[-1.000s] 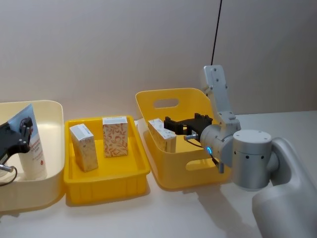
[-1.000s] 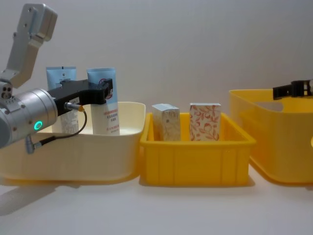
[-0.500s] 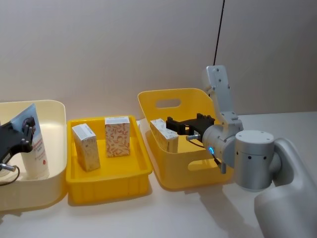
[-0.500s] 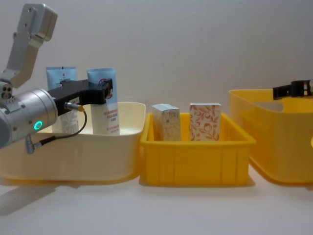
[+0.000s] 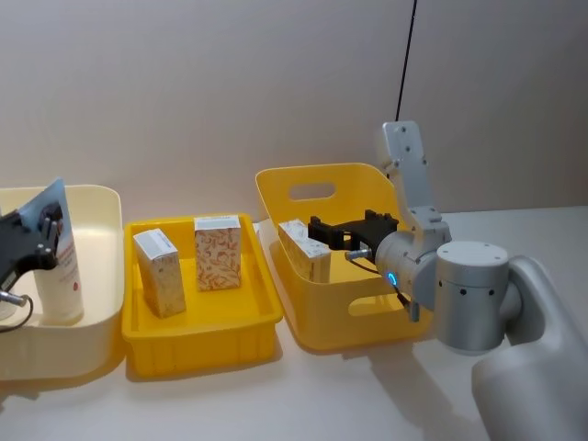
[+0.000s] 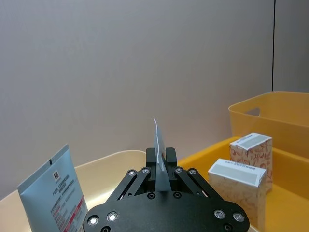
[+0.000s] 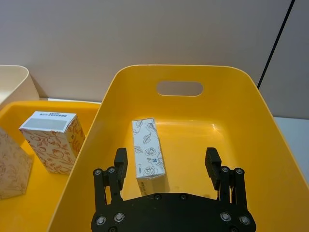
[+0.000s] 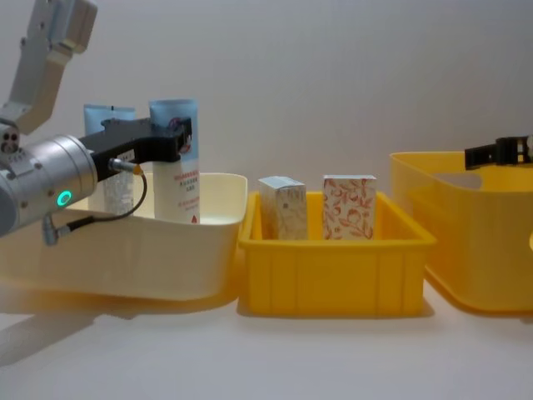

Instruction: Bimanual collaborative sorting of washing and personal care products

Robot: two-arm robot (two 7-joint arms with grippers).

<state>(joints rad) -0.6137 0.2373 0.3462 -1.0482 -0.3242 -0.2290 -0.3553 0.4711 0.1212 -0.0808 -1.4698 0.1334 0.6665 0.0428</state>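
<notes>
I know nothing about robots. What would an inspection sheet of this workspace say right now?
Surface: pale table carrying a cream bin, a yellow tray and a yellow basket.
Job's things: held tube and second tube upright in the cream bin; marbled box and floral box upright in the tray; basket box inside the basket.
Clutter: nothing seen.
Tools: left tool shut on the held tube's top; right tool open, above the basket box.
Cables: black cable looping at the left wrist; dark cable hanging before the wall.
Surroundings: plain wall behind.
</notes>
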